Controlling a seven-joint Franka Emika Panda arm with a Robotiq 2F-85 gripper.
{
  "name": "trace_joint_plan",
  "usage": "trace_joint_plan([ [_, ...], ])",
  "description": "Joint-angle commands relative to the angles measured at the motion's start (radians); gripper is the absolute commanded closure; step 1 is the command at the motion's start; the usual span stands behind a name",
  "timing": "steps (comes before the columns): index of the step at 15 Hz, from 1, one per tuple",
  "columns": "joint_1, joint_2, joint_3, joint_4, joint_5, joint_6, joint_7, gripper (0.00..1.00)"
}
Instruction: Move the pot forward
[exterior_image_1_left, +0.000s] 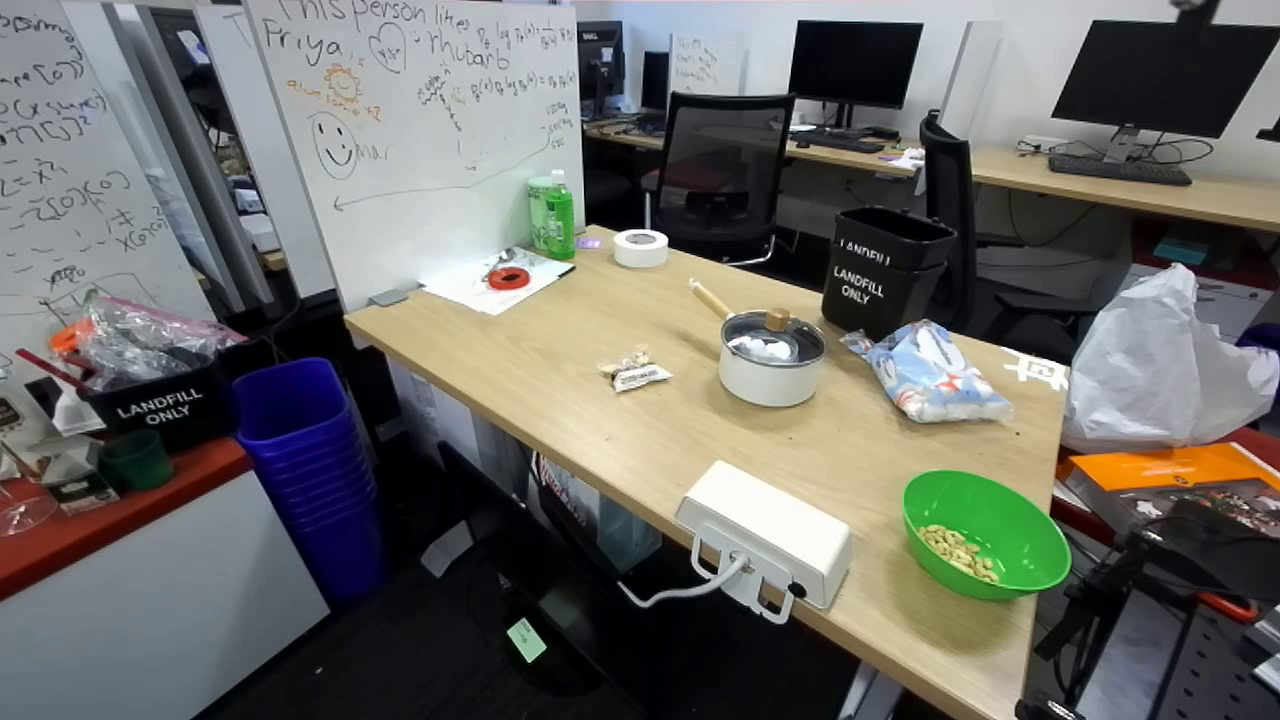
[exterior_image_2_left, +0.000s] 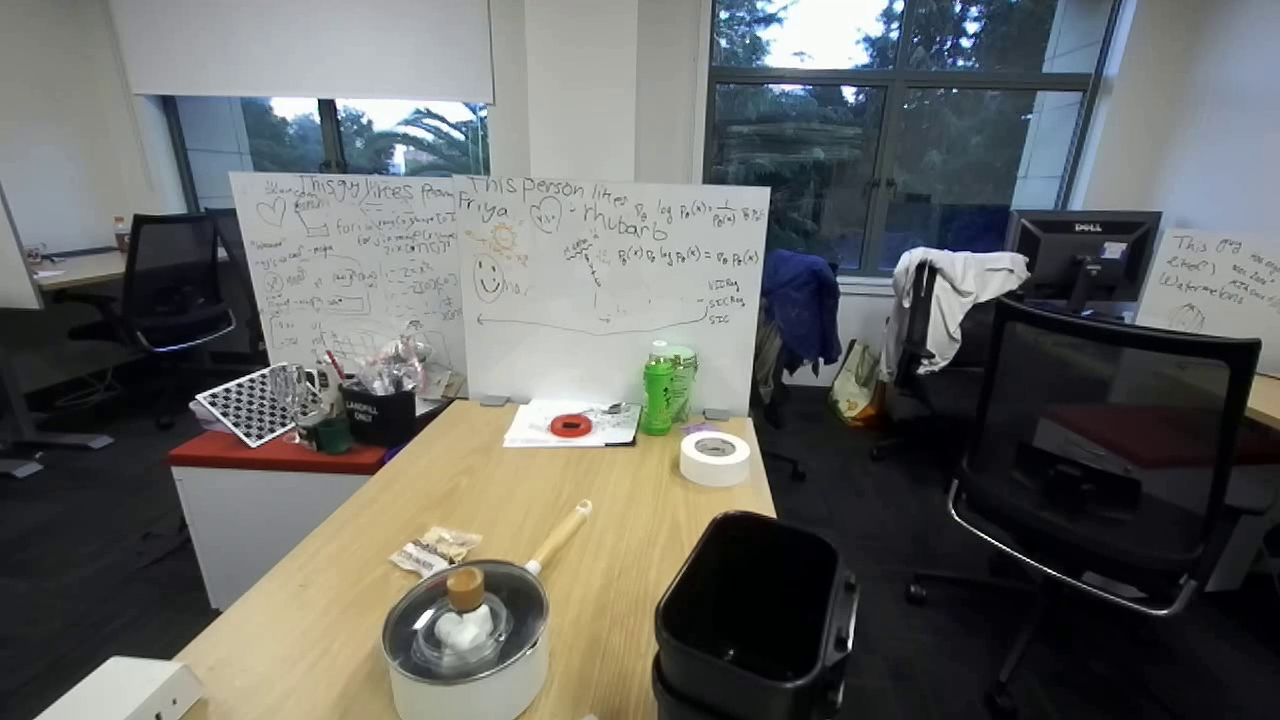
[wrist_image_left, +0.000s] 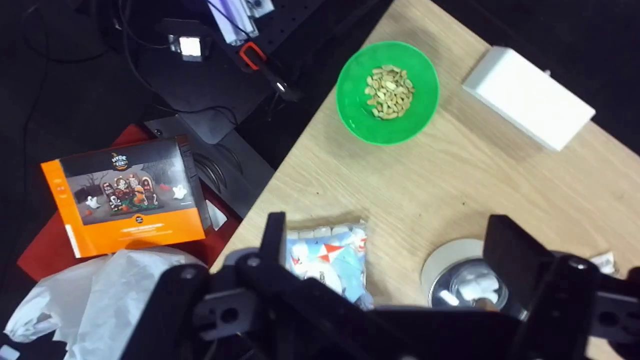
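- Wrist view, far left: a Halloween-themed box (wrist_image_left: 131, 196) with orange borders, off the table (wrist_image_left: 450, 190) and well apart from the saucepan (wrist_image_left: 462, 275).
- Left of the saucepan, not touching it: a blue and clear bag (wrist_image_left: 327, 265), apparently of marshmallows.
- Up and left of the saucepan: a bright green bowl (wrist_image_left: 422, 112) with pale nuts (wrist_image_left: 391, 95) in it.
- Mid-view, left of the saucepan and seemingly well above it: the gripper (wrist_image_left: 389, 225), fingers (wrist_image_left: 274, 239) spread wide, nothing held. The bag and part of the saucepan show in the gap.
- Lower right: the saucepan itself, upright on the table, white-sided, with a glass lid (exterior_image_2_left: 420, 622). The finger on the wrist view's right (wrist_image_left: 510, 255) partly covers it, so the saucepan lies right of the gripper's centre; the gripper probably has to travel that way, then down.
- The saucepan's long axis: its pale wooden handle (exterior_image_2_left: 560, 537) cannot be made out in the wrist view, but in both exterior views it runs from the saucepan toward the whiteboard (exterior_image_2_left: 615, 300). Fingers closing on the handle would likely have to turn across that line.
- Far right, up and right of the saucepan: a white outlet box (wrist_image_left: 530, 98).
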Motion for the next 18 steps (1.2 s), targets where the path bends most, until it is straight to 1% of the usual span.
trace_joint_plan([
  [1,-0.047,0.117,0.046,0.056,0.014,0.112,0.188,0.0],
  [4,-0.044,0.218,0.055,0.103,-0.007,0.208,0.38,0.0],
  [6,-0.037,0.278,0.05,0.152,-0.01,0.202,0.505,0.0],
  [7,-0.007,0.233,0.026,0.1,-0.009,0.223,0.425,0.0],
  [8,-0.005,0.257,0.024,0.121,-0.009,0.223,0.466,0.0],
  [10,-0.004,0.274,0.023,0.138,-0.01,0.221,0.494,0.0],
  [16,-0.004,0.272,0.023,0.14,-0.01,0.22,0.5,0.0],
  [18,-0.006,0.288,0.03,0.155,0.016,0.205,0.575,0.0],
])
